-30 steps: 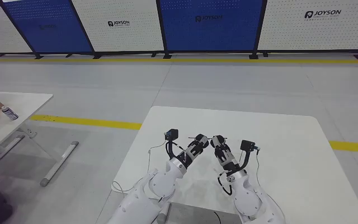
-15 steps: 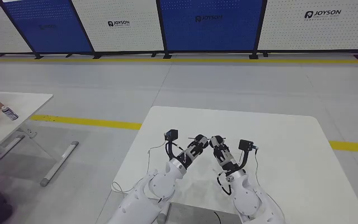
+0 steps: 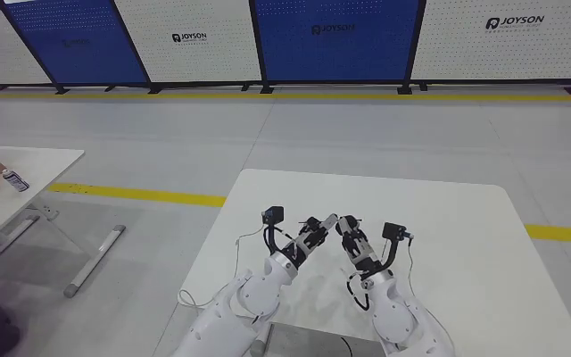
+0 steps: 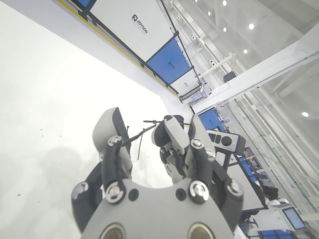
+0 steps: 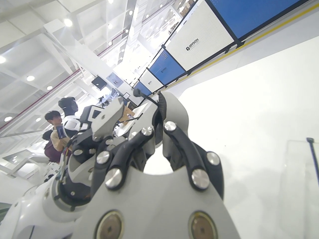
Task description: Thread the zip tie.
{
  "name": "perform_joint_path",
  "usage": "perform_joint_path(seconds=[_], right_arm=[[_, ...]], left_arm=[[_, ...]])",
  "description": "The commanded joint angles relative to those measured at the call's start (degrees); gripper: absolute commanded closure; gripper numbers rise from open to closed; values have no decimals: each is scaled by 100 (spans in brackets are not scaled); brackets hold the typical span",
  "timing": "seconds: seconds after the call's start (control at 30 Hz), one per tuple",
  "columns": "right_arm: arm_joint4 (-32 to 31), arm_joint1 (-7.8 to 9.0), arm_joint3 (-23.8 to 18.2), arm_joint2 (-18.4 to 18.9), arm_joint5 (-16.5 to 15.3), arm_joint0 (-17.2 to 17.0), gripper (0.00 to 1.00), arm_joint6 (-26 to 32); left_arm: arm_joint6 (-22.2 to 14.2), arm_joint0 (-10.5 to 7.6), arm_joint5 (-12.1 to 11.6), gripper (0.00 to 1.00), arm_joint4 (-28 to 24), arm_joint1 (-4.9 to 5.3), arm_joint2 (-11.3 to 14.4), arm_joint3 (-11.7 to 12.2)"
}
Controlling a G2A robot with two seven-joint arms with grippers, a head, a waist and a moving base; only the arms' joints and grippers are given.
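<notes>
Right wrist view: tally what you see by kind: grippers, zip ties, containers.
Grippers: 2, right gripper shut, left gripper open.
Clear container: 1.
Zip ties: 2, held zip tie and what looks like a spare zip tie seen through the container.
Total: 5.

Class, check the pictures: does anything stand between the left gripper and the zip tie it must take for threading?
Nothing visible does. The zip tie, pinched in the shut right gripper, stretches through open air into the open left gripper, and its strand reaches one finger pad.
</notes>
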Motion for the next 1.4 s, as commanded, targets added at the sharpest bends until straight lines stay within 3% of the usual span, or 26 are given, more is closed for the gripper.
perform_joint_path(seconds=[0.0, 0.23, 0.3, 0.33, 0.37, 1.13, 1.37], right_arm=[[6, 0, 2, 16, 12, -2, 100, -14], [-30, 0, -13, 41, 74, -19, 100, -42], [-53, -1, -9, 42, 103, -19, 100, -46], [-71, -3, -6, 37, 121, -15, 100, -46], [-98, -5, -2, 26, 145, -10, 100, -50], [-296, -41, 43, -88, 264, 43, 100, -29], [-361, -43, 18, -130, 167, 66, 100, 60]], left_arm=[[6, 14, -4, 39, -9, 2, -20, -23], [-7, 41, -11, 64, -42, 4, -60, -54], [-26, 47, -30, 77, -66, 4, -69, -60], [-40, 51, -40, 93, -72, 5, -75, -65], [-56, 58, -63, 100, -76, 7, -80, -75], [-123, 75, -167, 100, -101, 8, -122, -51], [-131, 68, -159, 100, -74, 6, -112, -31]])
